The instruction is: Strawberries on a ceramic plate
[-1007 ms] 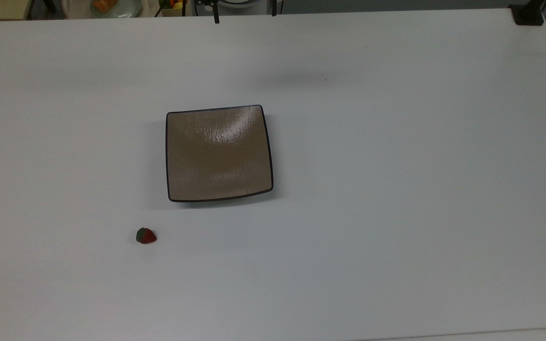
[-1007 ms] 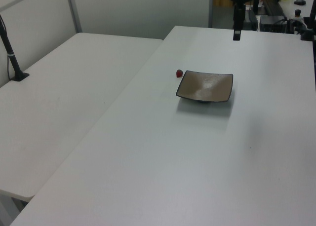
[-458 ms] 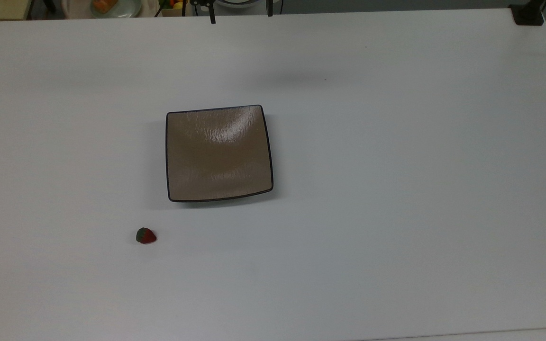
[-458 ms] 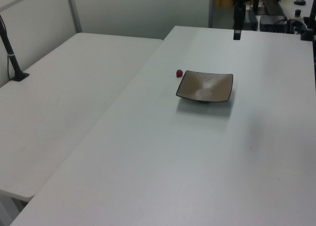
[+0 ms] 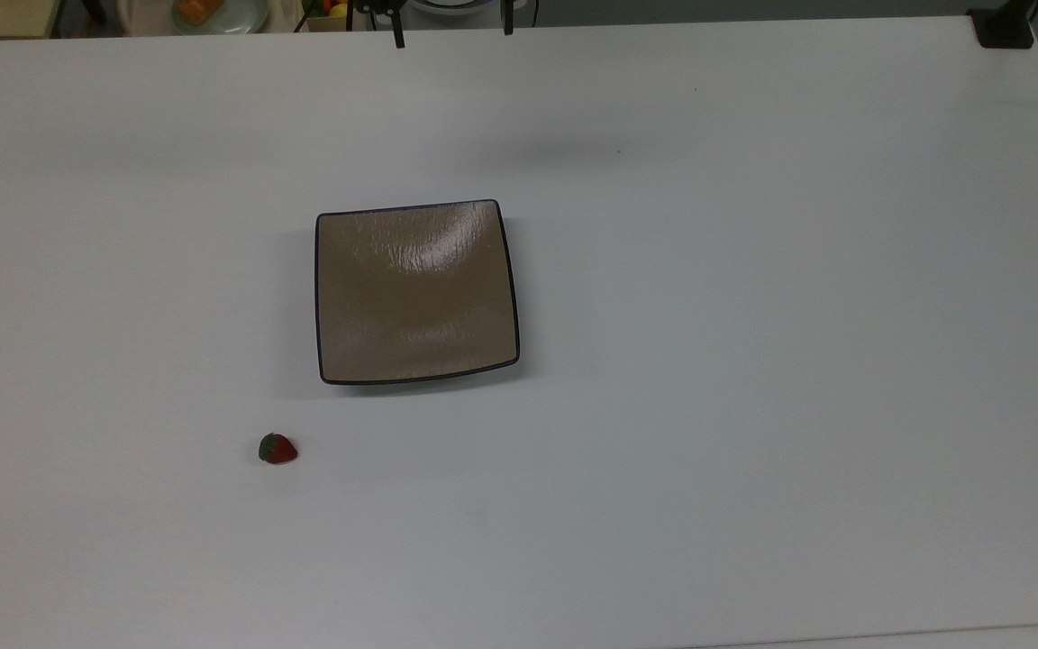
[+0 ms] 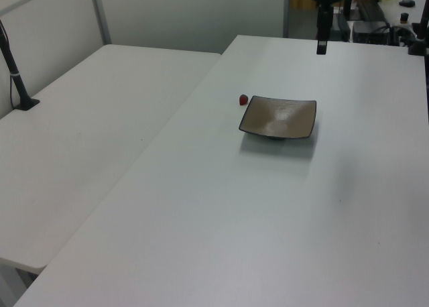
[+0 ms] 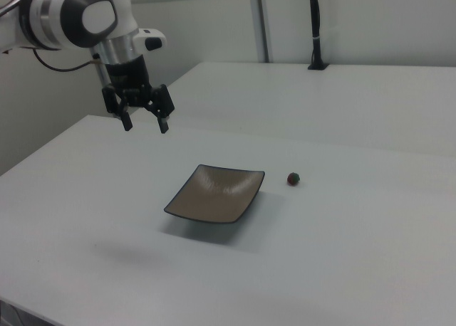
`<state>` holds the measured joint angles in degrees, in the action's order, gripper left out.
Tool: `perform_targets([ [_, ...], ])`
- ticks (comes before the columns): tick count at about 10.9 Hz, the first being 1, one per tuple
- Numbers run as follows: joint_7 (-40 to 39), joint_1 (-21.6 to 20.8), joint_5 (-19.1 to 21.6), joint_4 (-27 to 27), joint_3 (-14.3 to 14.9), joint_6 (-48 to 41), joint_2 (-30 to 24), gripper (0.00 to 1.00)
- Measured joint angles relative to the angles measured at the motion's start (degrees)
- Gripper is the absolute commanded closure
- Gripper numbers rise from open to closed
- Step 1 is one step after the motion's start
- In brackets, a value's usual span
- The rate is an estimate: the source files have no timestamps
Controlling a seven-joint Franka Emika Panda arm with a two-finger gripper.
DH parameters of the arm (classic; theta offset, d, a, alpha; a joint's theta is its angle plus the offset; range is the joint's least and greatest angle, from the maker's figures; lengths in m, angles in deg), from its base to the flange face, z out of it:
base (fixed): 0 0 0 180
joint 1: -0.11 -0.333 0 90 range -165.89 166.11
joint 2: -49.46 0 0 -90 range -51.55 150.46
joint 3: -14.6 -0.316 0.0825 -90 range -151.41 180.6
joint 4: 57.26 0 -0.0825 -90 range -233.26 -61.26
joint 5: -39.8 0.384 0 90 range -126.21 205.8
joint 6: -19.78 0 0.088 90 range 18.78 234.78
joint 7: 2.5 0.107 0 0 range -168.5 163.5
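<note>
A white table filled most of the top view, its surface matte and plain. A second white table stood edge to edge with it on the left view's left, a thin seam between them. A black post rose from a foot on that second table near the left view's left edge; in the right view the post stood at the far side. A black clamp sat at the top view's upper right corner. Beyond the far edge in the top view lay a round pale plate with orange food. Grey wall panels stood behind the tables.
</note>
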<state>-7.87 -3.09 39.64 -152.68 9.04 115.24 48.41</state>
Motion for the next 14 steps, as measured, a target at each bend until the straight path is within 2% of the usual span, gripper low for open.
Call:
perform_targets([
  [3, -0.11, 0.13, 0.0, 0.32, 0.62, 0.01, 1.34, 0.0],
  [5, -0.11, 0.42, 0.0, 2.51, 1.07, 0.01, 3.21, 0.0],
  [12, -0.11, 8.08, 0.0, 14.43, 1.34, 1.02, 15.67, 0.0],
  [14, -0.11, 9.69, 0.0, 16.67, 1.35, 5.41, 18.9, 0.0],
])
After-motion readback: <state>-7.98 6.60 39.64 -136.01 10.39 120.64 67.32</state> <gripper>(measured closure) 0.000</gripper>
